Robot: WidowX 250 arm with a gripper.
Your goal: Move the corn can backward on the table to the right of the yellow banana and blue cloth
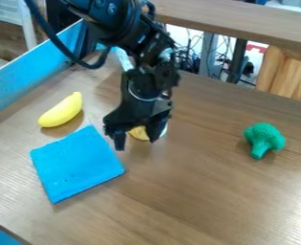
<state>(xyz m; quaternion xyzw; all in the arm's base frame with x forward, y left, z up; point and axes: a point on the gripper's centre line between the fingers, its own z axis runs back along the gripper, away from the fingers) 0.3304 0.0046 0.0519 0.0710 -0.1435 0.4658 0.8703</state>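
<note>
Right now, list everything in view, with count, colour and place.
Banana: one, yellow, left, above the cloth
Cloth: one, blue, lower left
Round thing: one, yellowish, partly hidden by the gripper
Broccoli: one, green, right
Table: one, brown, beneath these
Border: blue, left edge and lower-left corner
Ledge: one, brown, across the top
Cables: several, dark, beyond the table
Arm: one, black, from the top edge
Gripper: one, black, right of the cloth
</note>
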